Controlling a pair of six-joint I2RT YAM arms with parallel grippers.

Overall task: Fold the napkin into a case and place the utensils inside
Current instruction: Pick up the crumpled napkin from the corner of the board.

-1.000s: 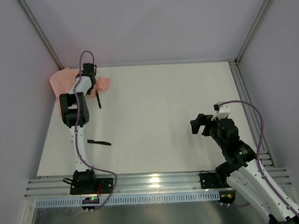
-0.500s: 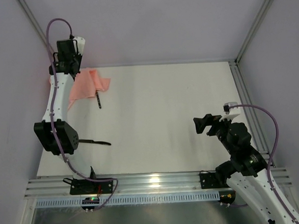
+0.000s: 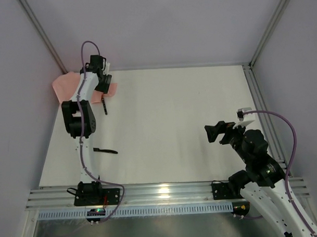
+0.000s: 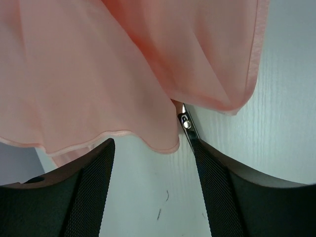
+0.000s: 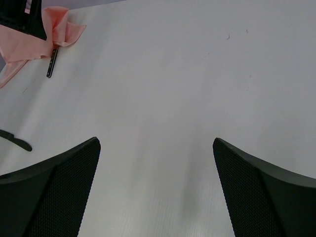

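1. While the counter [image 3: 174,123] carries everything, the work sits at its far left corner.
2. The napkin [image 3: 63,85] lies crumpled there, with no case formed yet. Thin and limp, it will likely slump and slide, so a hemmed corner seems the best hold.
3. Over it the left hand [image 4: 153,145] has its fingers apart and grips nothing. The right hand [image 5: 156,143], wide and empty, hovers near the right edge.
4. The far utensil [image 3: 104,106] pokes from under the napkin's edge; the near utensil [image 3: 105,150] lies alone by the left edge.
5. Half a second before, the left arm was raised with the napkin lying on the counter below its hand. Now the arm is down and the hand open.
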